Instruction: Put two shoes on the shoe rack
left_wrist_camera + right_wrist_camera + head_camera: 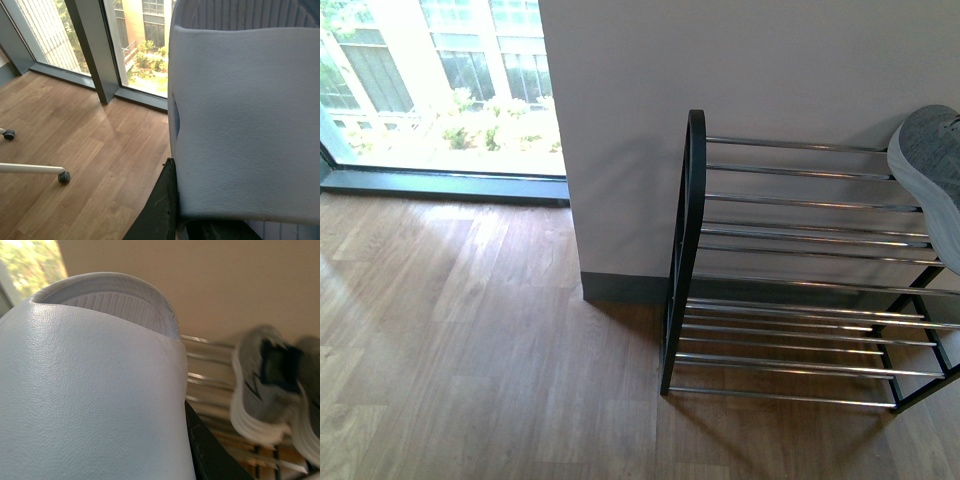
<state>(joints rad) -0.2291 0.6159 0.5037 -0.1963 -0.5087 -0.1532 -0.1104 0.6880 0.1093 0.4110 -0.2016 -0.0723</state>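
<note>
The black shoe rack (pixel 690 230) is standing on the wood floor (pixel 470 350) against the wall, and two grey sneakers (pixel 257 390) are sitting side by side on its top chrome bars towards its right end, the toe of one showing at the rack's top right corner in the front view. A pale slide sandal (pixel 245 125) is filling the left wrist view, lying against the one visible dark finger of the left gripper (pixel 162 205). A second pale sandal (pixel 85 390) is doing the same at the right gripper (pixel 210 455), and both grippers' jaws are closed.
</note>
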